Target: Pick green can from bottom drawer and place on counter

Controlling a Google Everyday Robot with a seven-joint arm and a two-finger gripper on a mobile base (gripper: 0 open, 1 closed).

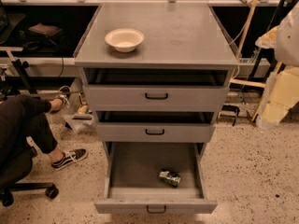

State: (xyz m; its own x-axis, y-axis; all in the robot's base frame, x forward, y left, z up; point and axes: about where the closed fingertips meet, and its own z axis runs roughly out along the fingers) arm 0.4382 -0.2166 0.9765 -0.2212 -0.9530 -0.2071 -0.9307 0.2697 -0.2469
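- The bottom drawer [140,164] is pulled all the way out, so you can see its dark floor and low sides. The small black handle is on the front wall, facing the camera.
- The green can [169,177] sits inside that drawer, on the floor toward the front and a bit right of centre. It's near the front wall but not touching either side. It looks crumpled and seems to be lying on its side rather than standing.
- The counter [187,36] is the flat grey top of the cabinet. A white bowl [124,39] sits upright on its front left part, close to the front edge.
- The top drawer [156,97] and the middle drawer [155,132] both have black handles and a dark gap above their fronts.
- The gripper [280,97] is the pale, blurry shape at the far right edge, beside the cabinet at about the height of the upper drawers. It's well apart from the can and not touching the cabinet. Honestly can't tell if it's released or clenched, and nothing visible is in it.
- On the left there's a seated person's leg [23,125] in dark trousers with a black sneaker [69,158] on the speckled floor, next to a chair base [28,188].
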